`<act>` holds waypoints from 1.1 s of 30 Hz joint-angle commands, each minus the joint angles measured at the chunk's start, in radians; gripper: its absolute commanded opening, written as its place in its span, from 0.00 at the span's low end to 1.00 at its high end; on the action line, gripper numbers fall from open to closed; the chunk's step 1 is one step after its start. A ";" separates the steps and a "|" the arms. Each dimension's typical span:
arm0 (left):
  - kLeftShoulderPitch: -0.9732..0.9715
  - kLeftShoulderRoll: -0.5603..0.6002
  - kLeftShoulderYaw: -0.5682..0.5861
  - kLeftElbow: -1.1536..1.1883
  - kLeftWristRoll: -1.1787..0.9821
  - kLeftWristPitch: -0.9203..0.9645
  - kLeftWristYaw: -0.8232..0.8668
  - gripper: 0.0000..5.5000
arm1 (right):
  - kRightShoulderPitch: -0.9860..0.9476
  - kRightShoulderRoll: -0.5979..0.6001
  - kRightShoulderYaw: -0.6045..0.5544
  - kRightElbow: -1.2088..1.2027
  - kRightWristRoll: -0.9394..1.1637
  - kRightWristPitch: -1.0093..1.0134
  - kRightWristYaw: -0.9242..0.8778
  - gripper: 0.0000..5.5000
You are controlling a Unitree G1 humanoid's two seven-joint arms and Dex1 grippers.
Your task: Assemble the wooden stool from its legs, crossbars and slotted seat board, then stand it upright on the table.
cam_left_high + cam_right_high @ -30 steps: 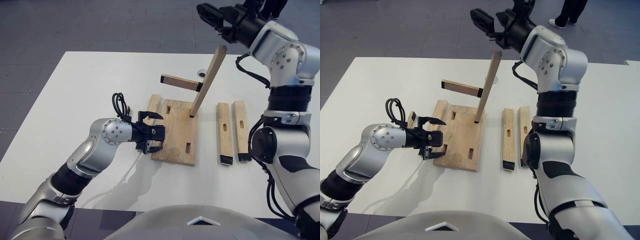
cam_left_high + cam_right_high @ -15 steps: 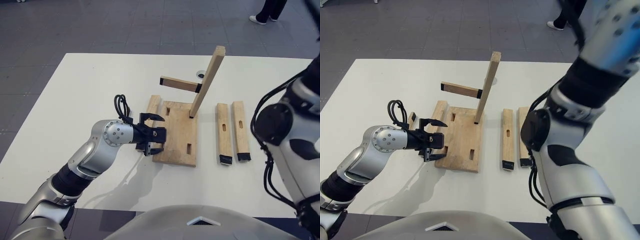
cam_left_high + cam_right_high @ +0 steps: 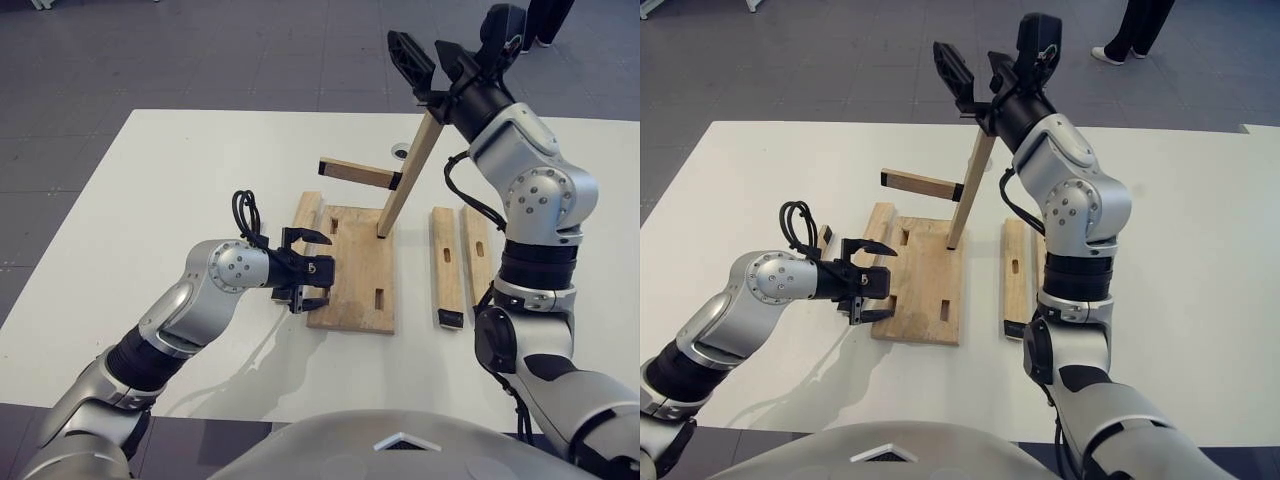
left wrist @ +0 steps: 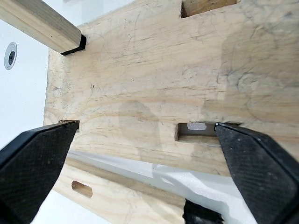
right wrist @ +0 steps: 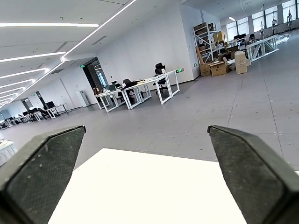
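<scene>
Waiting at the left edge of the seat board [image 3: 355, 265], the left hand [image 3: 325, 270] has its fingers spread wide and grips nothing. The board lies flat in the middle of the white bench [image 3: 150, 200]. One loose leg [image 3: 305, 208] lies just beside the board's left edge. One leg [image 3: 410, 170] stands tilted in a far slot, with a crossbar [image 3: 355, 172] sticking out leftward from it. Above its top end the right hand [image 3: 416, 42] is open and empty. Two more legs [image 3: 441, 262] lie side by side to the right of the board. By this showing the build is early: one leg seated, three slots vacant, three legs unfitted, and the stool not yet turned upright.
</scene>
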 commanded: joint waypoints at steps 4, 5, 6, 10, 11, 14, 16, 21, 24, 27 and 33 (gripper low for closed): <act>0.026 -0.029 -0.039 0.017 0.007 0.015 0.009 1.00 | -0.105 -0.013 -0.087 0.131 0.047 0.012 -0.013 0.88; 0.029 -0.029 -0.038 0.016 0.008 0.016 0.010 1.00 | -0.136 -0.018 -0.107 0.127 0.061 0.007 -0.017 0.88; 0.034 -0.031 -0.038 0.013 0.009 0.019 0.012 1.00 | -0.172 -0.028 -0.131 0.122 0.080 0.005 -0.024 0.88; 0.054 -0.029 -0.040 -0.007 0.009 0.030 0.015 1.00 | -0.285 -0.093 -0.202 0.102 0.116 -0.003 -0.053 0.88; 0.057 -0.026 -0.039 -0.010 0.007 0.030 0.016 1.00 | -0.295 -0.113 -0.203 0.089 0.093 -0.017 -0.069 0.88; 0.056 -0.041 -0.017 -0.025 -0.013 0.047 0.032 1.00 | -0.257 -0.198 -0.164 -0.030 -0.037 -0.031 -0.156 0.88; 0.043 -0.100 0.034 -0.033 -0.049 0.077 0.078 1.00 | -0.166 -0.233 -0.172 -0.197 -0.072 0.031 -0.221 0.88; 0.018 -0.170 0.121 -0.081 -0.139 0.166 0.119 1.00 | 0.163 -0.232 -0.151 -0.368 -0.086 0.165 -0.240 0.88; -0.012 -0.137 0.148 -0.091 -0.170 0.182 0.103 1.00 | 0.412 -0.213 -0.113 -0.403 -0.101 0.206 -0.217 0.88; -0.041 -0.130 0.194 -0.144 -0.240 0.237 0.087 1.00 | 0.588 -0.203 -0.066 -0.453 -0.125 0.245 -0.214 0.88; -0.097 -0.235 0.299 -0.300 -0.418 0.463 0.170 1.00 | 0.718 -0.205 -0.047 -0.631 -0.100 0.407 -0.214 0.88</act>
